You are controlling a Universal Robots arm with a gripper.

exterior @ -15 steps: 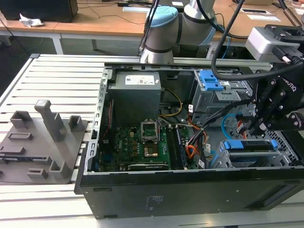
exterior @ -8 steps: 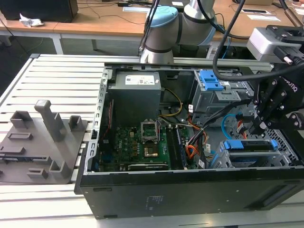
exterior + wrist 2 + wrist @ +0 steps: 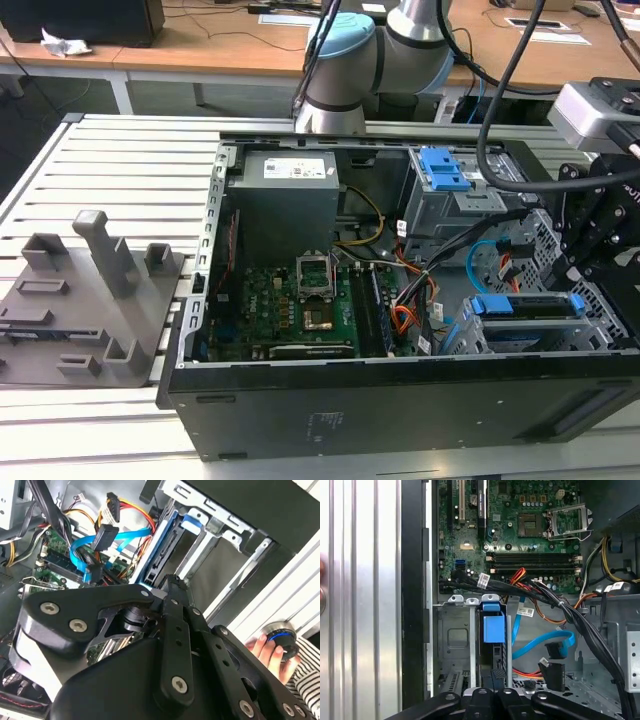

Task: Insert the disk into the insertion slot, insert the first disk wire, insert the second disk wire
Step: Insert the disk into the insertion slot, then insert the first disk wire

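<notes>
My gripper (image 3: 493, 694) is shut close to the end of the disk (image 3: 493, 629) (blue carrier showing), which stands edgewise in the insertion slot (image 3: 453, 640).

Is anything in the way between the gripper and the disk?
Nothing visible. In the first wrist view the gripper hangs right by the disk, which stands in its slot; the blue cable lies beside it, not across.

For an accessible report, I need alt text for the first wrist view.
The disk, in its blue carrier, stands on edge in the grey insertion slot of an open computer, the gripper close to it. A loose blue cable lies beside the slot; the motherboard lies beyond.
</notes>
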